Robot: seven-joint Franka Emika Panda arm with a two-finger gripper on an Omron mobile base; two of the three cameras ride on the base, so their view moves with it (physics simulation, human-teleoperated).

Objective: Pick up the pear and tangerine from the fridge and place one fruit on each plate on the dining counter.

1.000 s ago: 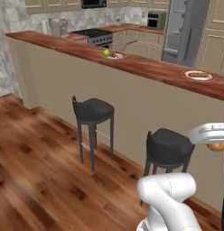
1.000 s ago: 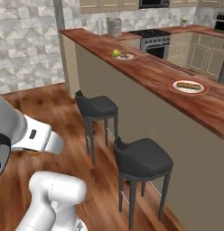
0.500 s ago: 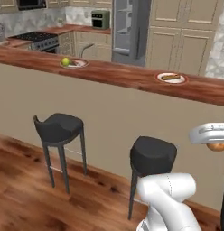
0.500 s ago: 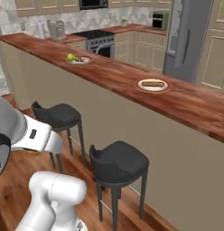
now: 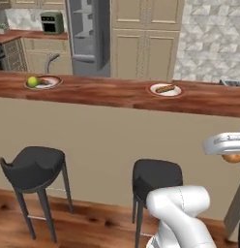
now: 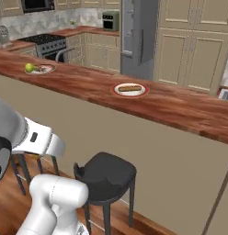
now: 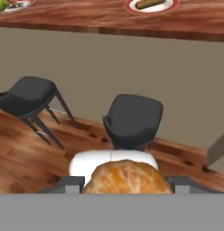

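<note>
1. Hand view puts the tangerine (image 7: 126,177) right at the bottom, a mottled orange lump sitting between the two dark fingertips of the gripper (image 7: 126,184), which are clenched on it from either side.
2. Left base view catches a sliver of that same orange fruit (image 5: 233,158) at the far right edge, tucked under the white hand, low in front of the beige base of the dining counter (image 5: 117,94).
3. Right base view gives the white arm at the lower left but does not settle what the fingers are doing.
4. Both base views show the pear (image 5: 33,81) resting on the left plate (image 5: 49,81) on the glossy reddish-brown top; it sits at the plate's left side, with a small brown item beside it on the same dish.
5. Right base view shows the right plate (image 6: 130,89) most clearly, carrying a brown elongated item across its pale centre; the hand view clips this plate at its top edge.
6. Left base view looks straight at the grey fridge (image 5: 88,36) behind the counter, its inner shelves visible between the beige cupboards (image 5: 146,38); the right base view sees it from an angle.
7. Both base views take in the stove (image 6: 47,43) at the back left, the left one only its edge.
8. Two dark stools (image 5: 32,167) stand on the wood floor against the counter base, well apart from each other.
</note>
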